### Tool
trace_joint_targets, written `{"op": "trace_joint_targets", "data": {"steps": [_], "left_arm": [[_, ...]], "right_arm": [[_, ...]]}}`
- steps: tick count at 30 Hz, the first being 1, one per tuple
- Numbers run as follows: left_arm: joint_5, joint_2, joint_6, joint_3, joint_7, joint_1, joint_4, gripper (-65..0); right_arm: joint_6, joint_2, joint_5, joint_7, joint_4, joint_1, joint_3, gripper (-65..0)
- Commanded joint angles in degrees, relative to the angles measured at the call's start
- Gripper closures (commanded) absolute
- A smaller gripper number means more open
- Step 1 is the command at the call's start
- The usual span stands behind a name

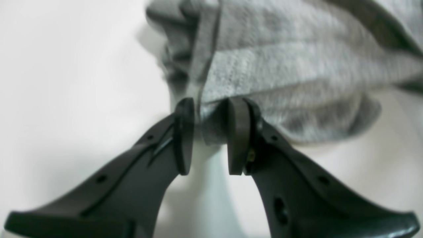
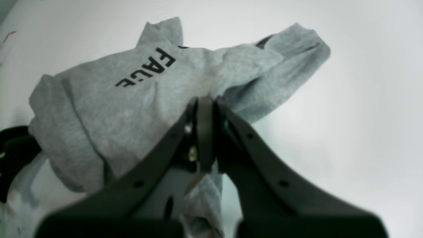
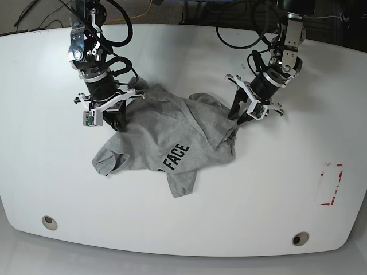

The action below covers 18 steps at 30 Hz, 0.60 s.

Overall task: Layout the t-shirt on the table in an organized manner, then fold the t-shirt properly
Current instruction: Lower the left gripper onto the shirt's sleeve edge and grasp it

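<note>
My left gripper [image 1: 206, 132] has a fold of the crumpled heather-grey cotton t-shirt [image 3: 166, 140] between its narrowly parted fingers at the heap's three o'clock. My right gripper [image 2: 205, 112] is pinched tight on its ten o'clock edge. The shirt lies mid glossy white table [image 3: 46, 172].

Heather-grey t-shirt [image 3: 166, 137], black lettering; glossy white table [image 3: 57, 189]

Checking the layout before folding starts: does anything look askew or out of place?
Yes. The t-shirt lies crumpled in a heap on the table, with folds overlapping and its "FACE" lettering running diagonally. It is not spread flat. Nothing looks damaged or spilled.
</note>
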Motion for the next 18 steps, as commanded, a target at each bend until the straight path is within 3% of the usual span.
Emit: {"op": "trace_joint_targets", "data": {"steps": [1, 8, 12, 18], "left_arm": [[-0.7, -0.4, 0.0, 1.2, -1.3, -0.3, -0.5, -15.0], [-0.7, -1.3, 0.0, 3.1, -1.5, -0.3, -1.2, -13.5], [-0.7, -1.2, 0.1, 3.2, -1.5, -0.5, -1.2, 0.0], [2.2, -1.0, 0.1, 3.1, -1.5, -1.9, -0.8, 0.0]], "right_arm": [[0.5, 0.4, 0.3, 1.8, 1.4, 0.4, 0.2, 0.0], [0.6, 0.4, 0.3, 1.8, 1.4, 0.4, 0.2, 0.0], [0.8, 0.4, 0.3, 1.8, 1.4, 0.5, 0.2, 0.0], [0.8, 0.4, 0.3, 1.8, 1.4, 1.0, 0.2, 0.0]]}}
